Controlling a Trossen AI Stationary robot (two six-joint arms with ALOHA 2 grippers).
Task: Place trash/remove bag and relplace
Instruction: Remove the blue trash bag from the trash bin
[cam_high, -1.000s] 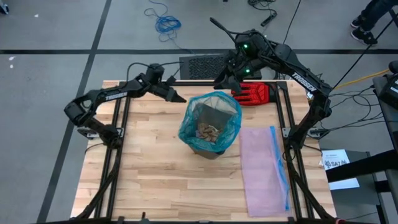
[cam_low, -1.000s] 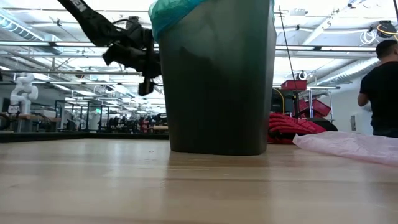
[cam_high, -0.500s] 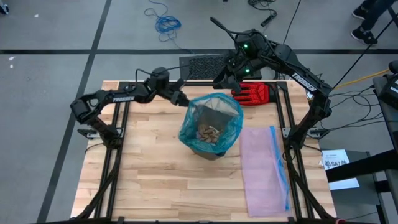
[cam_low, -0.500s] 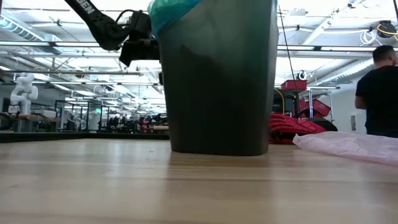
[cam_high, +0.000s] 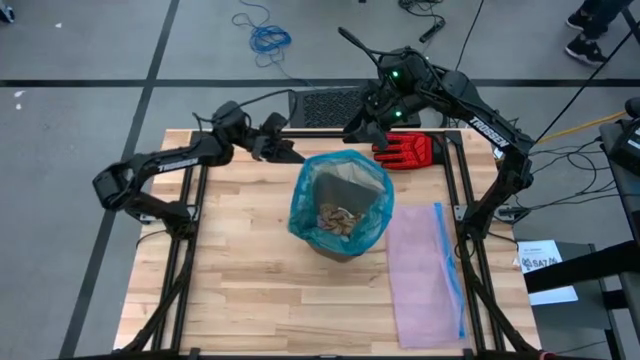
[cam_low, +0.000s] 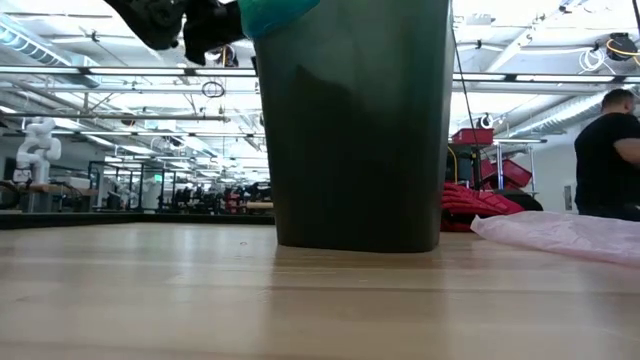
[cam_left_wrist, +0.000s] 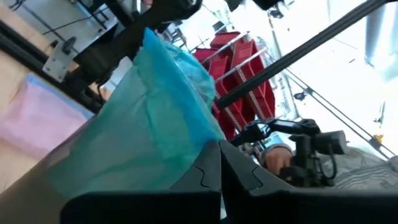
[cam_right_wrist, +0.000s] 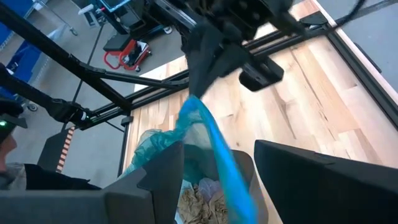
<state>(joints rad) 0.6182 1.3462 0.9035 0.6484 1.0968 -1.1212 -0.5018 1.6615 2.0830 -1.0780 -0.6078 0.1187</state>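
A dark bin (cam_high: 347, 186) stands mid-table, lined with the teal-green bag (cam_high: 303, 207). The trash (cam_high: 335, 217), mostly brown paper wads, lies inside the bin. My left gripper (cam_high: 296, 157) is at the bin's far-left corner, level with the rim, and is shut on the bag's edge. My right gripper (cam_high: 352, 132) hangs open above the bin's far side, slanting down, with nothing between its fingers. In the low view the bin (cam_low: 355, 130) fills the middle, and my left gripper (cam_low: 195, 18) shows at the top beside the bag's rim. My left gripper pinches the bag's rim edge (cam_left_wrist: 198, 148) between its two fingers at the bin's far-left corner. The fingers lie about level and come from the table's left. The held edge is drawn up into a taut peak (cam_right_wrist: 194, 111), and the rest of the bag stays over the bin.
A pale pink bag with a blue strip (cam_high: 425, 270) lies flat to the right of the bin. A red glove (cam_high: 405, 150) lies at the far edge, right of centre. A person (cam_low: 608, 155) stands beyond the table's right side. Bare wood lies at the near left.
My left gripper has risen at the bin's far-left corner and its wrist has turned, staying shut. The bag's rim at that corner has been drawn up and outward, while the rest stays on the bin. My right arm has kept still.
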